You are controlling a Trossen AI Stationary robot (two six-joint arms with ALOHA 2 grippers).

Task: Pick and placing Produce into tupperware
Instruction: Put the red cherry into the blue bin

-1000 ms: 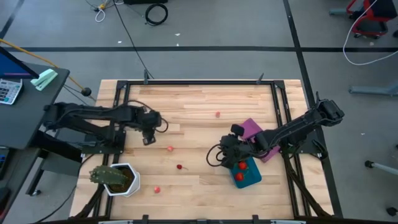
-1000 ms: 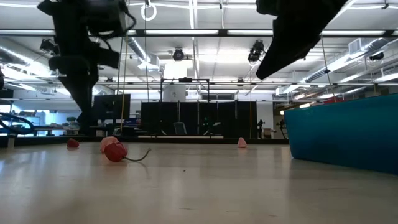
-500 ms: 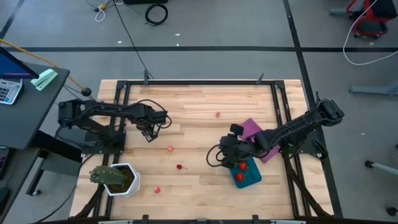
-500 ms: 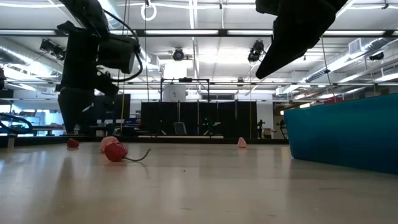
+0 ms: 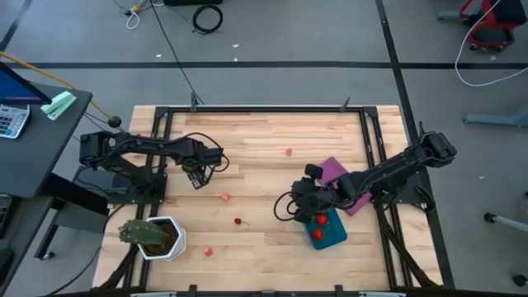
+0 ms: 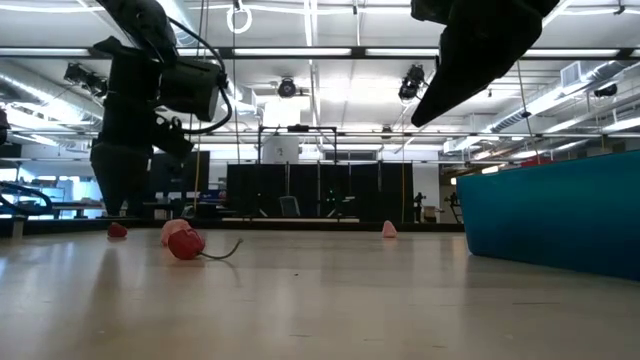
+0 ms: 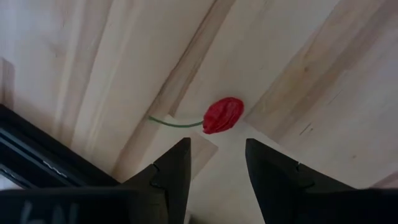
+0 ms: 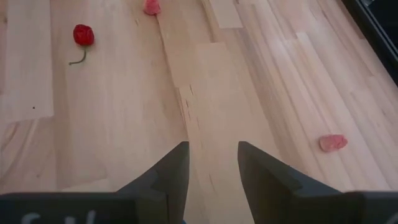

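Note:
The teal tupperware sits on the right part of the table with two red pieces inside; in the low view it is the blue wall. Loose produce lies flat on the wood: a red piece with a green stem, pink pieces and one farther off. My left gripper hangs open above the table, left of the stemmed piece. My right gripper is open, just left of the tupperware.
A purple sheet lies under the right arm, by the tupperware's far side. A cactus in a white pot stands at the near left corner. Black frame rails run around the table's edges. Bare wood spans the middle.
My left gripper has come down closer to the table while the arm stretched a little toward the right; over the last half second it has hardly moved. The right arm and the produce have stayed put.

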